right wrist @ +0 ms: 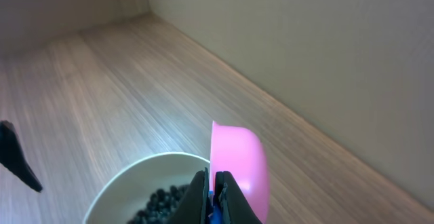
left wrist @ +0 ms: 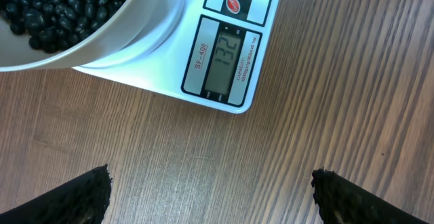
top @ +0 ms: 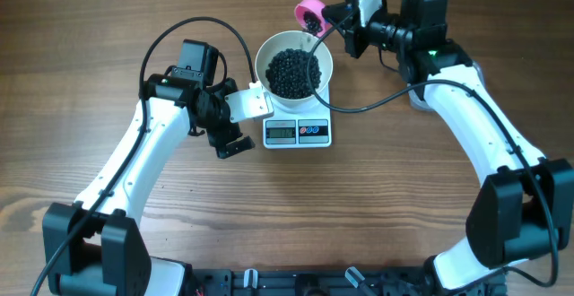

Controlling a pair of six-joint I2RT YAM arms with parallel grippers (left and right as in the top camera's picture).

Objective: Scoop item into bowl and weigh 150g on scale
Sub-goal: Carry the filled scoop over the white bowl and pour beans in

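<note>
The white bowl (top: 265, 49) stands on the scale (top: 318, 132) at the table's middle back and holds a heap of black beans, the item (top: 291, 70). My right gripper (top: 334, 15) is shut on the handle of a pink scoop (top: 311, 12), which hangs tipped on its side just above the bowl's far rim. In the right wrist view the scoop (right wrist: 241, 159) sits right of the bowl rim (right wrist: 135, 173). My left gripper (top: 230, 143) hovers open and empty, left of the scale. Its view shows the scale (left wrist: 176, 54), the display (left wrist: 224, 61) reading 132, and beans (left wrist: 47, 13).
A black cable (top: 377, 101) loops from the right arm across the right part of the bowl and over the scale's back corner. A pale wall (right wrist: 325, 61) rises just behind the scoop. Bare wood (left wrist: 203, 170) lies under the left gripper.
</note>
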